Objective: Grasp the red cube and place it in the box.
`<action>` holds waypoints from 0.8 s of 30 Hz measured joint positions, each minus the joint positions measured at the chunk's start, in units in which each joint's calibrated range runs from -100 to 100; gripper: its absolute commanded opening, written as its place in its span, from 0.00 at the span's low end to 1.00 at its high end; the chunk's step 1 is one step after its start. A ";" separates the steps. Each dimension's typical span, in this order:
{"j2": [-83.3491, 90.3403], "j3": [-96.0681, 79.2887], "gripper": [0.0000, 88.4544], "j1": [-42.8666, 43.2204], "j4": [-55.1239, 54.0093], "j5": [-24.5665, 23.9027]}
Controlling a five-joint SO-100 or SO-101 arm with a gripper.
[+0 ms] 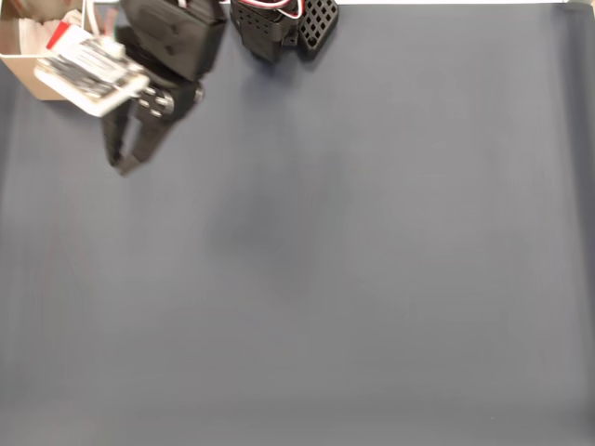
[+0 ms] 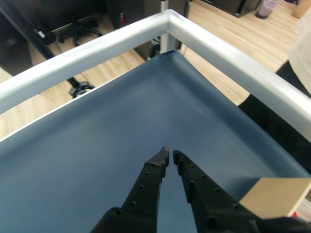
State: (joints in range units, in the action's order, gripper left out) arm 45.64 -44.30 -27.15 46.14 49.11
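Note:
The red cube is partly in view inside the box. The box [image 1: 23, 76] is tan with white material inside and sits at the top left corner of the fixed view, partly covered by the arm. One tan corner of the box [image 2: 277, 195] shows at the lower right of the wrist view. My gripper [image 1: 122, 165] hangs just right of and below the box, pointing down-left. In the wrist view my gripper [image 2: 170, 158] is shut, tips nearly touching, with nothing between them, over bare mat.
A dark blue-grey mat [image 1: 353, 260] covers the table. The arm's black base [image 1: 279, 28] stands at the top edge. A white camera module rides on the wrist. A silver rail [image 2: 97, 51] frames the table corner, with wooden floor beyond.

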 measured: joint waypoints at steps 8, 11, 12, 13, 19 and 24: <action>0.17 -3.16 0.00 11.87 -1.99 0.00; 1.22 -5.88 0.00 16.02 -3.42 0.29; 1.74 -6.96 0.00 17.28 -3.90 0.54; 2.34 -7.87 0.00 18.55 -4.38 0.68; 6.25 -14.65 0.00 24.55 -7.80 0.68; 9.55 -20.52 0.00 27.15 -10.18 0.68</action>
State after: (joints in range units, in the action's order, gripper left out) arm 55.19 -64.83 0.00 35.96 49.79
